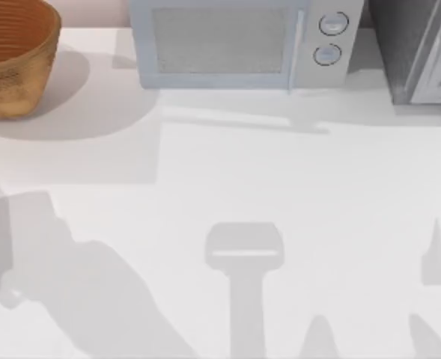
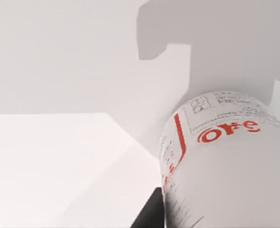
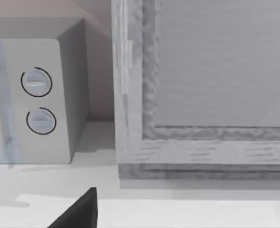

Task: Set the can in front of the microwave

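can (image 2: 230, 161): white label, red lettering, close to left wrist | left grip: cannot tell

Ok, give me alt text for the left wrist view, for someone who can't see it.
A silver can with red and white label print sits very close to the camera, above a white table crossed by grey shadows. A dark piece of the left tool shows beside the can at the edge of the picture.
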`<control>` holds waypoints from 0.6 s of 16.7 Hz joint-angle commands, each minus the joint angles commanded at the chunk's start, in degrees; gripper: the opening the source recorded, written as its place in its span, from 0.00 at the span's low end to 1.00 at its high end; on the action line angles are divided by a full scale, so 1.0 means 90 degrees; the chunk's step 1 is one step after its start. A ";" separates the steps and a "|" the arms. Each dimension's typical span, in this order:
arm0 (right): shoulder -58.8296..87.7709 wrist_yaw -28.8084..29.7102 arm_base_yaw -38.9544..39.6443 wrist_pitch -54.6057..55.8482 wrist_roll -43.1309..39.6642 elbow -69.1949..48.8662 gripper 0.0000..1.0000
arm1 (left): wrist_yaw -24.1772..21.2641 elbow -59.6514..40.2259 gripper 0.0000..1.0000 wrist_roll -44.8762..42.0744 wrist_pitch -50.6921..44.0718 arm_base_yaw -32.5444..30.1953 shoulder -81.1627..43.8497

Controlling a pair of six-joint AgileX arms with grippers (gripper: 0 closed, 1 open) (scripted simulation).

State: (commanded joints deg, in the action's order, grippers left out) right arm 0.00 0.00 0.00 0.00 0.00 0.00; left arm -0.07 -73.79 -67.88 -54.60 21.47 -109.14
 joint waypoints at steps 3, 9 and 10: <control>0.0000 0.0000 0.0000 0.0000 0.0000 0.0000 1.00 | -0.0001 0.0004 0.00 -0.0006 0.0001 -0.0014 0.0020; 0.0000 0.0000 0.0000 0.0000 0.0000 0.0000 1.00 | -0.0003 -0.0547 0.00 -0.0003 -0.0801 -0.0020 0.0240; 0.0000 0.0000 0.0000 0.0000 0.0000 0.0000 1.00 | 0.0000 -0.0632 0.00 0.0004 -0.0913 -0.0021 0.0284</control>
State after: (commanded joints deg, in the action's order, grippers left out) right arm 0.00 0.00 0.00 0.00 0.00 0.00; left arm -0.07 -79.48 -67.85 -62.82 21.28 -106.58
